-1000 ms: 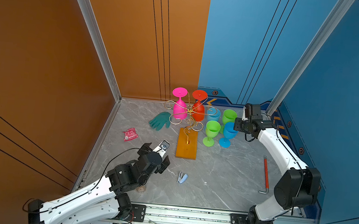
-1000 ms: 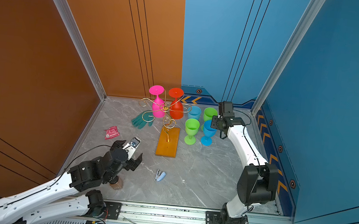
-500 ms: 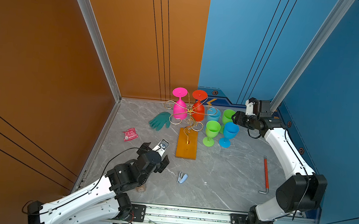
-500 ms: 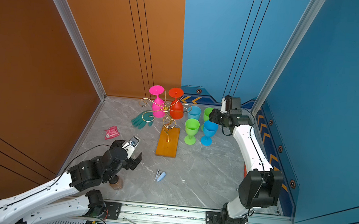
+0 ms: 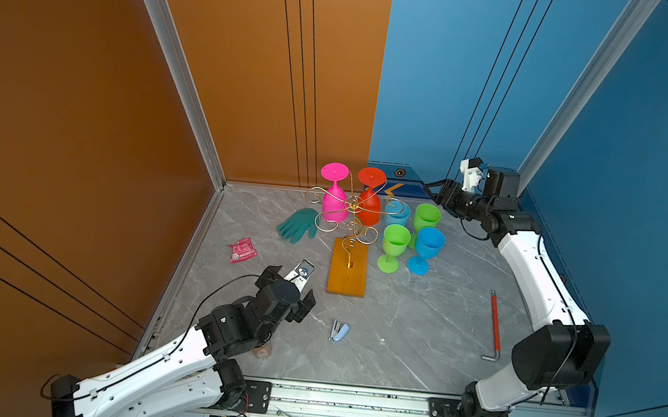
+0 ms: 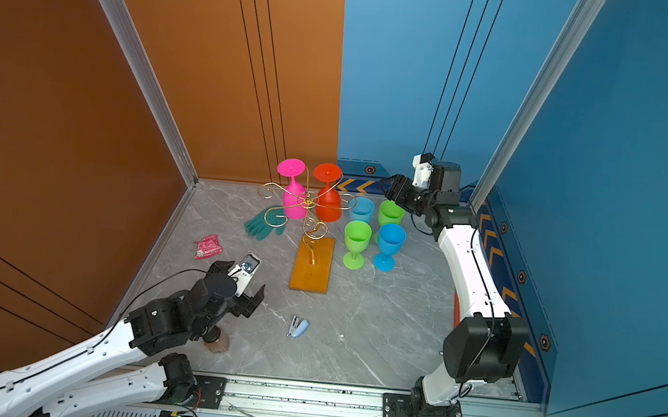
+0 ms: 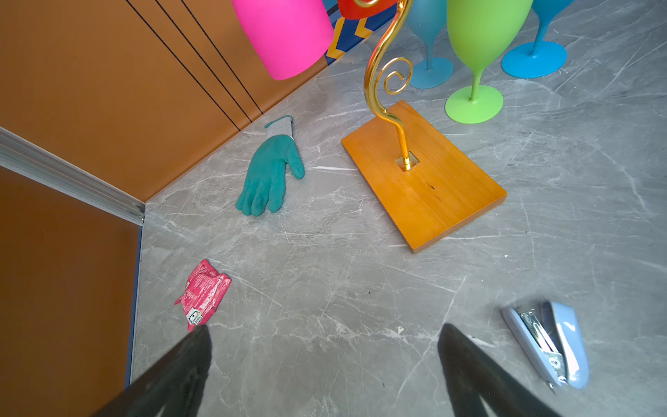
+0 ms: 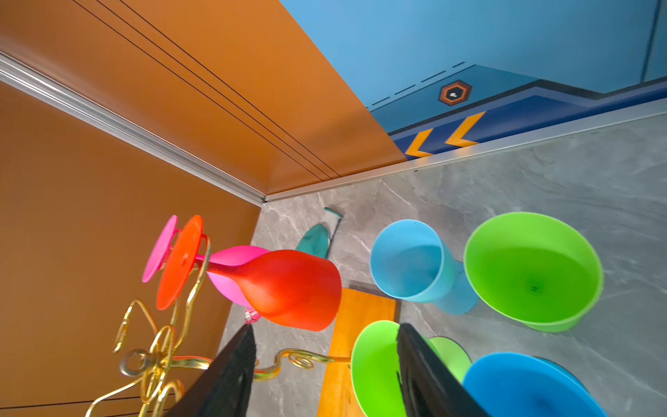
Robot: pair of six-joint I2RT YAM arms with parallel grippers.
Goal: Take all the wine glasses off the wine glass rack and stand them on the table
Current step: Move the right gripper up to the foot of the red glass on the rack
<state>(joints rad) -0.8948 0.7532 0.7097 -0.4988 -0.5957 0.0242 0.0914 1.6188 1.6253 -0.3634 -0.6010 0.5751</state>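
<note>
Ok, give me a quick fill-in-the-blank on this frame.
The gold wire wine glass rack on its orange wooden base carries ___ upside-down glasses.
Beside the hanging pink plastic glass hangs a ___ one.
Upright on the grey marble table stand two green plastic glasses and two ___ ones.
Missing: two; red; blue.

Looks down on a grey tabletop (image 7: 361, 289). Shows the wine glass rack (image 7: 426, 180) standing on its orange wood base, a pink wine glass (image 7: 281, 36) hanging mouth down, a green glove (image 7: 269, 173), a pink packet (image 7: 202, 294), a blue stapler (image 7: 548, 343). Shows the left hand (image 7: 325, 328) spread wide, holding nothing.
</note>
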